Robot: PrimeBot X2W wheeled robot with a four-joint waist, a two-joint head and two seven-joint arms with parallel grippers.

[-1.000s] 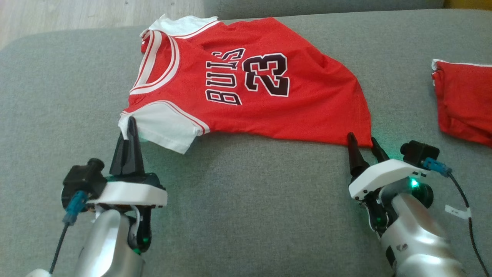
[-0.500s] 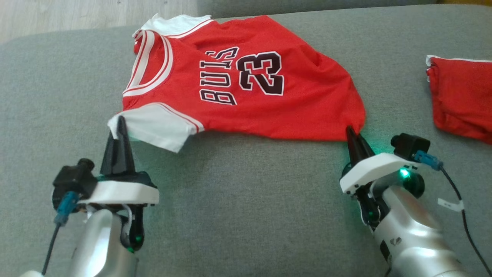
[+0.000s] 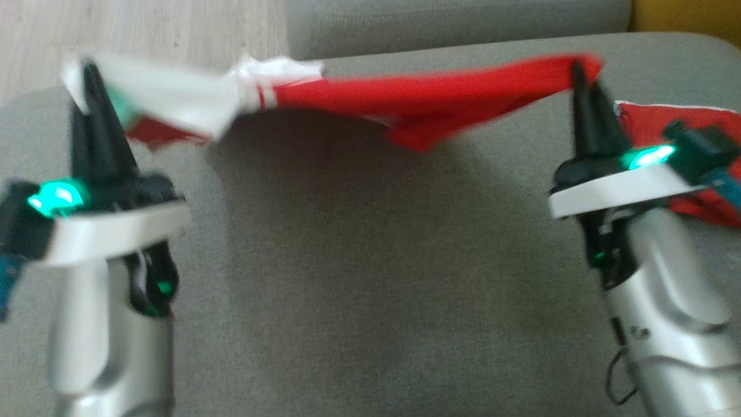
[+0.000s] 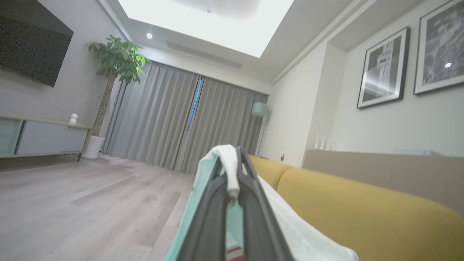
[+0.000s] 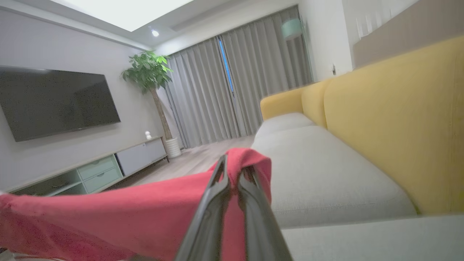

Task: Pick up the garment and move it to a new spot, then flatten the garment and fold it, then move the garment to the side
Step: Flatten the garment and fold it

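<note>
The shirt (image 3: 405,101) is hanging in the air above the grey sofa seat (image 3: 370,278), stretched into a sagging band between the two tools. It is behaving as thin, light, limp cloth. Its middle is drooping toward the seat and a red fold is dangling lower there, so it is likely to swing and crease rather than hold any shape. Corners and hems are looking like the sensible places to grip, and that is where it is being held. The left tool (image 3: 87,72) is pinching the white sleeve edge between closed fingers, above the seat's left edge. The right tool (image 3: 576,66) is clamping a red hem corner the same way, above the seat's right side. Both forearms are rising from the seat's near side, fingers angled upward and away, well apart from each other. Another red cloth (image 3: 642,121) is lying at the seat's right end, just behind the right tool.
</note>
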